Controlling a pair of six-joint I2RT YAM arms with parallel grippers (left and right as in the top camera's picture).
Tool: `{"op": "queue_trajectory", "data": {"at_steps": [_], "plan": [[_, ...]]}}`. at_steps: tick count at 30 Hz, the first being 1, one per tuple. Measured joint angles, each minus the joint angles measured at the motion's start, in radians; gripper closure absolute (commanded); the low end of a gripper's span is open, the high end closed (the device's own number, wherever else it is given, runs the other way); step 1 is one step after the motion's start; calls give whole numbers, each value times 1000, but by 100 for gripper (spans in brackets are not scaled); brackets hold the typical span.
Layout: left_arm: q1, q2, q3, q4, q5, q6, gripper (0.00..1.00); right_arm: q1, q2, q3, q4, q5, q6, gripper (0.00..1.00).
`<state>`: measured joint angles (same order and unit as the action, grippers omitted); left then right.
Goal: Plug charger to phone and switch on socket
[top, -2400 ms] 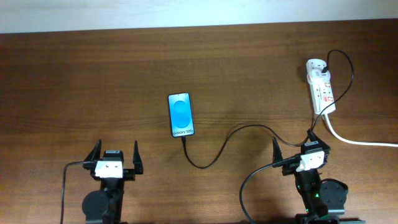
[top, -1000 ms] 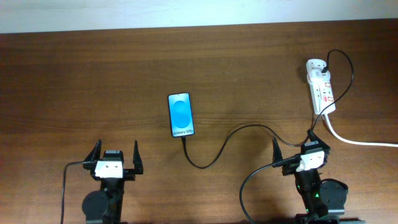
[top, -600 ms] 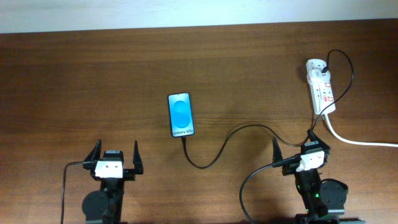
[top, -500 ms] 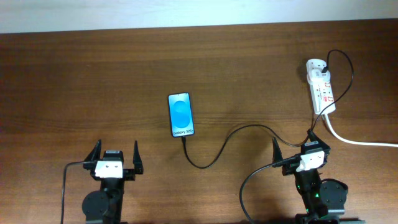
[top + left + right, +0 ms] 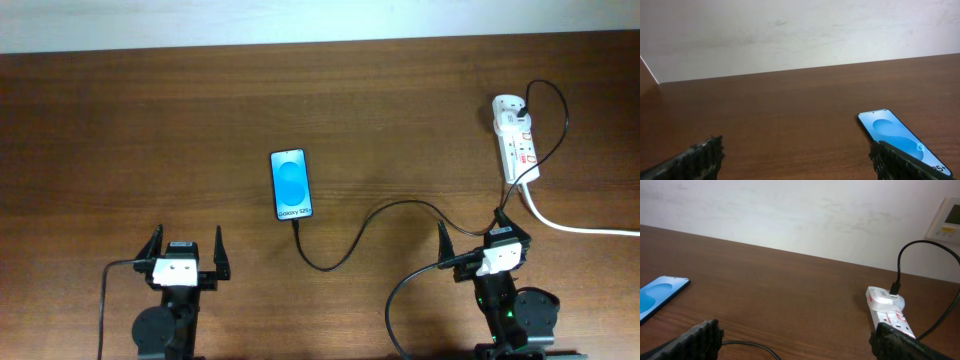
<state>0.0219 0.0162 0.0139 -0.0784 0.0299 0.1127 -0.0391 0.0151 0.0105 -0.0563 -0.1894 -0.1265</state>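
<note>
One phone [image 5: 291, 185], screen up, is lying mid-table, ahead and right of the left gripper [image 5: 187, 241]. One charger [image 5: 370, 222] is running from the phone's bottom edge, curving right past the right gripper [image 5: 472, 228] and up to a black plug [image 5: 895, 287] on the one socket [image 5: 516, 140] at far right; cannot tell if the tip is seated. One thick white cord [image 5: 580, 228] is trailing off right. Both grippers are sitting wide open, holding nothing, near the front edge of the table [image 5: 150, 120].
</note>
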Motion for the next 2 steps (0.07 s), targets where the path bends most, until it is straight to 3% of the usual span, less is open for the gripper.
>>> {"op": "queue_trajectory", "data": {"at_steps": [2], "plan": [[0, 0, 0, 0, 0, 0, 1, 0, 0, 0, 0, 0, 0, 2]]}}
